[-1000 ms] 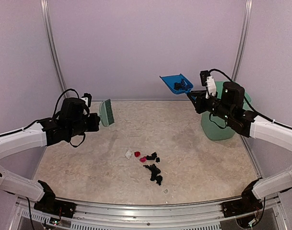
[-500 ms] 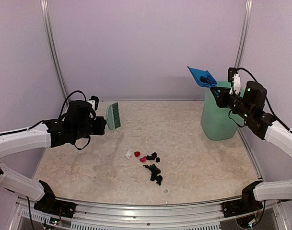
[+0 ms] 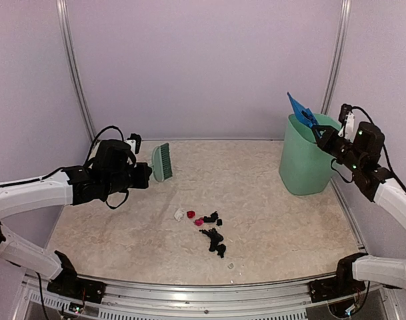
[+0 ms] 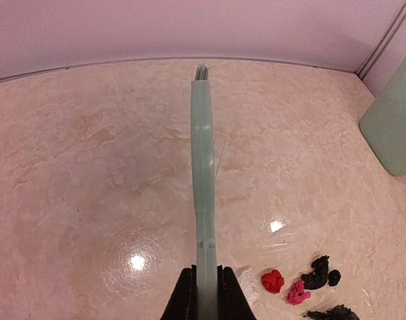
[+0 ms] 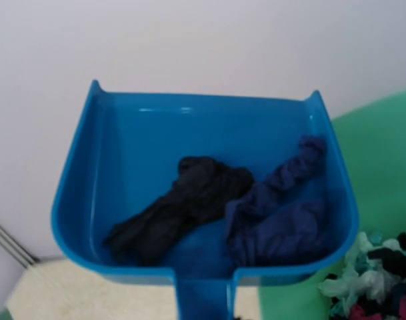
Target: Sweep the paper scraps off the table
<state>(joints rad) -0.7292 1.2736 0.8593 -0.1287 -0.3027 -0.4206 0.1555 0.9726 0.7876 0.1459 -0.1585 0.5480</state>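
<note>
Paper scraps [image 3: 208, 231], mostly black with a red, a pink and a white one, lie in a loose cluster on the beige table [image 3: 269, 220], front of centre. They also show in the left wrist view [image 4: 303, 287]. My left gripper [image 3: 145, 175] is shut on the handle of a green hand brush [image 3: 162, 162], held in the air to the upper left of the scraps; the brush [image 4: 203, 167] points away from me. My right gripper [image 3: 321, 133] is shut on a blue dustpan [image 3: 300, 113], tilted steeply over the bin. The pan [image 5: 203, 133] holds a black scrap [image 5: 183, 207] and a dark blue one [image 5: 283, 213].
A tall mint-green bin [image 3: 306, 163] stands at the back right by the wall, with several scraps inside [image 5: 376, 277]. A small pale bit [image 3: 232, 266] lies near the front metal rail [image 3: 203, 283]. Walls close the table on three sides.
My right arm has swung the dustpan rightwards from over the table to above the bin and tipped it steeply. My left arm has carried the brush slightly to the right.
</note>
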